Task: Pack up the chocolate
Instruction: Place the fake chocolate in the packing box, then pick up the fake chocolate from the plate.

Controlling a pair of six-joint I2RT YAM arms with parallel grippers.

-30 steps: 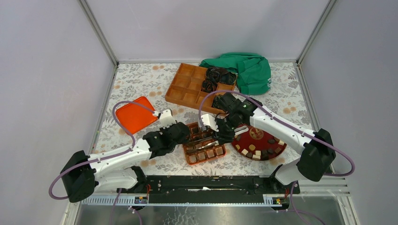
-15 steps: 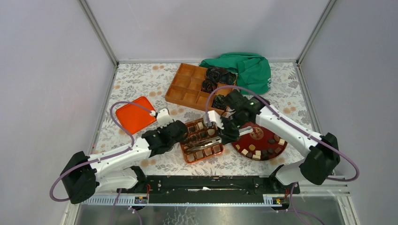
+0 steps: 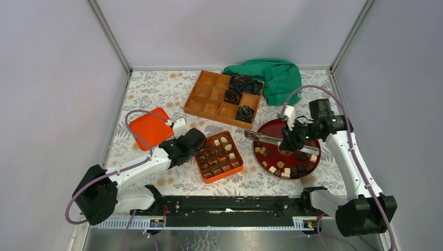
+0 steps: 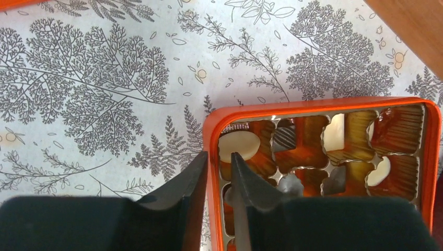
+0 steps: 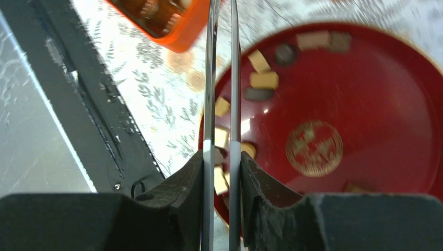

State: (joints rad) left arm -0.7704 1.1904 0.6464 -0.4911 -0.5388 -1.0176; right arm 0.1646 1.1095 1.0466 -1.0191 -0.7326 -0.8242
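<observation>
Orange: one box [image 4: 313, 102], one lid [image 3: 149, 128]

Table layout
The tray [image 3: 226, 174] of chocolate [image 3: 223, 140] sits front centre — lid [image 3: 149, 128] to its left, plate [image 3: 271, 128] to its right under the tongs [image 3: 264, 138]; divided box [image 3: 201, 104] and cloth [image 3: 279, 81] behind.

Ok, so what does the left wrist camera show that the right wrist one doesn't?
Only left wrist: the orange box seen from above, chocolate in its compartments, the left gripper astride its wall. Only right wrist: the red plate with loose chocolate, metal tongs held in the right gripper, the black rail. Both: part of the orange box and the leaf-print cloth.
</observation>
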